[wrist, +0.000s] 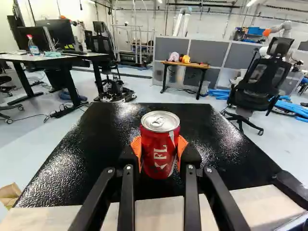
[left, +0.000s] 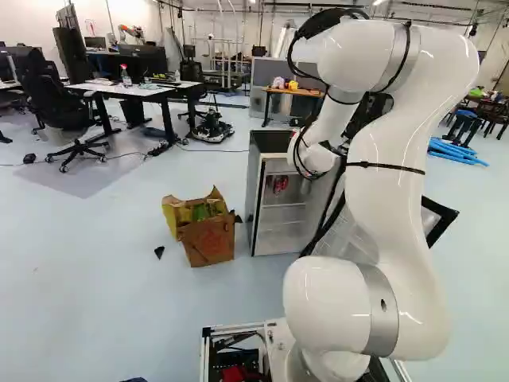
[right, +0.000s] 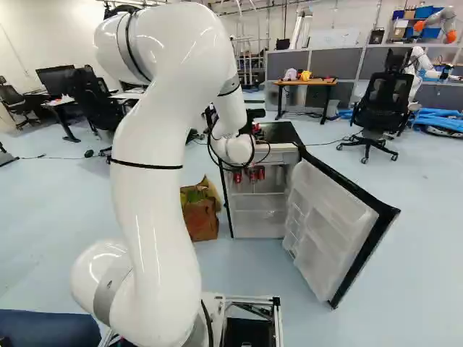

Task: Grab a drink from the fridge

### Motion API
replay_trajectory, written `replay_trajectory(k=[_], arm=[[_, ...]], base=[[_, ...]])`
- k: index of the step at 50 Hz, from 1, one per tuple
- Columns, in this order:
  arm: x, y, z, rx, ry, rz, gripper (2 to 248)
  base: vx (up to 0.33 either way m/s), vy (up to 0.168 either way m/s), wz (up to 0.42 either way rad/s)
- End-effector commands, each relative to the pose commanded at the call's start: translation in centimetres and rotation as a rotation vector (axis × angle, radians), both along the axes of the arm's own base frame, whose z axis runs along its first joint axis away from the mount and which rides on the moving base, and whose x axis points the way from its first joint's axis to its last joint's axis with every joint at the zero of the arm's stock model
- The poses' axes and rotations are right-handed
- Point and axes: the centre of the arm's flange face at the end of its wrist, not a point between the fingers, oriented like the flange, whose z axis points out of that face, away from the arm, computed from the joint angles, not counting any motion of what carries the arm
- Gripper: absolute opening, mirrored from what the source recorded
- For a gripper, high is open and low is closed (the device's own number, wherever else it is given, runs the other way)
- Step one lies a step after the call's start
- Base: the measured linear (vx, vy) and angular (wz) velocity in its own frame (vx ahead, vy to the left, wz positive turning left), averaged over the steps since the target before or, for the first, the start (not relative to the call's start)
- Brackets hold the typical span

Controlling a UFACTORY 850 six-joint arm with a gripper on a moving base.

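1. From the base, taking straight ahead as 12 o'clock, the white arm (right: 155, 188) reaches toward 12, ending at the mini fridge (right: 259, 217).
2. The fridge door (right: 329, 224) stands wide open at 1 o'clock, its bins facing the arm's side. An open brown bag (left: 208, 232) sits on the floor at 11 o'clock, just beside the fridge. Both look like things to keep clear of while backing off.
3. The jaws are closed on a red drink can (wrist: 160, 144), an orange pad (wrist: 182, 150) against each side, at 3 and 9 o'clock. The can lies at 12 from the jaws' base, right between the tips. Its long axis is upright, square across the reach, so a level pull toward 6 should keep it from tipping.
4. Beneath and beyond it spreads the fridge's black top (wrist: 139, 125); whether the can touches it, I cannot tell. A little lift first would be prudent, against scraping.
5. Lower down, more red cans (right: 253, 174) show inside the fridge. The grab itself looks done; carrying away remains.
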Motion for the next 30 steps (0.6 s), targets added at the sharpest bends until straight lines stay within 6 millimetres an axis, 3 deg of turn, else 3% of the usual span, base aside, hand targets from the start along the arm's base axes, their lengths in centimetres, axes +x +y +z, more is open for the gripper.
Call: replay_trajectory(k=[16, 17, 21, 22, 27, 28, 30], arm=[[0.0, 0.0, 0.0, 0.0, 0.0, 0.0, 93], [0.0, 0.0, 0.0, 0.0, 0.0, 0.0, 108], [0.0, 0.0, 0.0, 0.0, 0.0, 0.0, 108], [0.0, 0.0, 0.0, 0.0, 0.0, 0.0, 141], [0.0, 0.0, 0.0, 0.0, 0.0, 0.0, 141], [0.0, 0.0, 0.0, 0.0, 0.0, 0.0, 176], [0.0, 0.0, 0.0, 0.0, 0.0, 0.0, 176]], base=[[0.0, 0.0, 0.0], [0.0, 0.0, 0.0], [0.0, 0.0, 0.0], [0.0, 0.0, 0.0], [0.0, 0.0, 0.0], [0.0, 0.0, 0.0], [0.0, 0.0, 0.0]])
